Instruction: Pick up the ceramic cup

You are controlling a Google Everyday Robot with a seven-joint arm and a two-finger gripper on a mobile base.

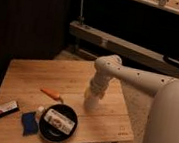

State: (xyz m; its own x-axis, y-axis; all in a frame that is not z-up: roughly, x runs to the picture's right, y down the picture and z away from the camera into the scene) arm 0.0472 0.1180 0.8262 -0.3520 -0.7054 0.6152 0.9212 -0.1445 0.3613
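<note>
The ceramic cup (90,105) is small, white and tapered. It stands on the wooden table (31,77), right of centre. My gripper (94,93) points straight down from the white arm (132,78) and sits directly over the cup, at its top, so the cup's rim is hidden by it. The cup's base looks to be on or very near the table top.
A round black bowl (58,123) holding a white packet (57,119) sits left of the cup near the front edge. An orange stick (50,93), a small white bottle (40,111), a blue sponge (28,123) and a dark bar (1,109) lie further left. A low bench (132,46) stands behind.
</note>
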